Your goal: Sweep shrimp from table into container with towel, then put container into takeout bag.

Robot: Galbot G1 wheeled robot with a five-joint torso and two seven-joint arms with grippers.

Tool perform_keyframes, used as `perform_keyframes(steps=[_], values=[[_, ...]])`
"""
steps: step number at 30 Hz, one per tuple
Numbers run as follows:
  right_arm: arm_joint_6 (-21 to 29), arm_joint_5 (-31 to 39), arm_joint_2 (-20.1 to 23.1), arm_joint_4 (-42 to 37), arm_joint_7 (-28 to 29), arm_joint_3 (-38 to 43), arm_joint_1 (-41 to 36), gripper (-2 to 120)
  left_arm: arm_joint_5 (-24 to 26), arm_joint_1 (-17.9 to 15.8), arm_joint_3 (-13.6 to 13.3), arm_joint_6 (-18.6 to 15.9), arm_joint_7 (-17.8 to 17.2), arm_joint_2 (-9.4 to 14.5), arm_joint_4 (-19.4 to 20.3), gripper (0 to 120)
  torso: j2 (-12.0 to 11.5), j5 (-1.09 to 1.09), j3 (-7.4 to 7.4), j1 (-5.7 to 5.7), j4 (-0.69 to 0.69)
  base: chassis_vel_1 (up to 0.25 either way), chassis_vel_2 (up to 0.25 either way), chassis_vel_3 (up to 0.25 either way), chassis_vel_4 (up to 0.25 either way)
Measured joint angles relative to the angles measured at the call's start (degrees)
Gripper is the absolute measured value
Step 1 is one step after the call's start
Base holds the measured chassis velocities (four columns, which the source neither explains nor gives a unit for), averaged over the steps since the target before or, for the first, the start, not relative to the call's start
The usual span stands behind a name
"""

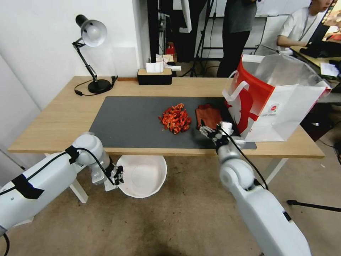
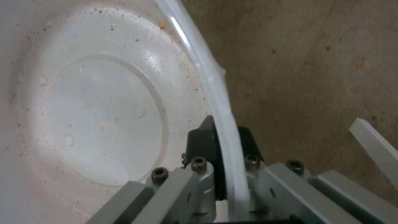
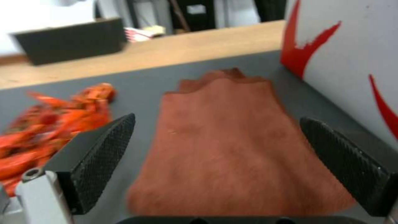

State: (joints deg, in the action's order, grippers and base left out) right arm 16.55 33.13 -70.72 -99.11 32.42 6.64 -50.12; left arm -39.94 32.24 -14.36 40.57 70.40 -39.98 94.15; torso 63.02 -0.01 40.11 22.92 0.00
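Note:
The shrimp [image 1: 175, 118] lie in a glossy red-orange heap on the dark mat of the table [image 1: 64, 117]. Just right of the heap lies the rust-red towel [image 1: 208, 116], flat on the mat. My right gripper [image 1: 206, 131] is open at the towel's near edge; its black pads [image 3: 104, 155] straddle the towel [image 3: 224, 146] with the shrimp [image 3: 49, 124] beside them. Below the table's front edge my left gripper [image 1: 119, 175] is shut on the rim of the white container [image 1: 144, 175]. The left wrist view shows its fingers [image 2: 207, 146] pinching the container's rim [image 2: 215, 93]. The takeout bag [image 1: 273, 103] stands open at the right.
A black desk lamp [image 1: 91, 53] and a dark tissue box [image 1: 155, 75] stand along the table's far edge. The bag's red-and-white wall [image 3: 352, 56] is close beside my right gripper. People and equipment are in the room behind the table.

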Motion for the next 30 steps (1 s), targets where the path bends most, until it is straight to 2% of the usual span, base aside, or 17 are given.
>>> perform_keyframes(steps=[2,6,12,25,30], values=[[2.2,0.4,-0.4,1.8,3.8,-1.5,2.5,100,0.1,-0.3,0.0,0.2,0.0,-0.3,-0.3,0,0.0,0.01,0.0,0.0,-0.01,0.0,0.0,0.0,0.0],[3.8,2.1,-0.5,4.0,6.1,-3.0,5.1,100,0.2,-0.5,0.0,0.3,-0.1,-0.6,-0.8,0,0.0,0.01,0.0,0.0,-0.01,0.0,0.0,0.0,0.0],[6.4,4.2,-0.1,6.8,8.2,-4.7,8.2,100,0.1,-0.9,0.0,1.4,-1.2,-0.9,-2.0,0,0.0,0.02,0.0,0.0,0.0,0.0,0.0,0.0,0.0],[10.3,9.1,-0.3,11.9,10.1,-6.9,13.1,100,1.3,-0.7,-0.1,1.8,-2.1,-1.0,-1.6,0,0.0,0.0,0.0,0.0,0.0,0.0,0.0,0.0,0.0],[10.6,12.0,-0.3,11.9,11.1,-7.2,13.3,88,1.6,-1.3,0.1,2.0,-2.1,-0.9,-1.6,0,0.0,-0.02,-0.03,-0.02,-0.04,0.0,0.0,0.0,0.0]])
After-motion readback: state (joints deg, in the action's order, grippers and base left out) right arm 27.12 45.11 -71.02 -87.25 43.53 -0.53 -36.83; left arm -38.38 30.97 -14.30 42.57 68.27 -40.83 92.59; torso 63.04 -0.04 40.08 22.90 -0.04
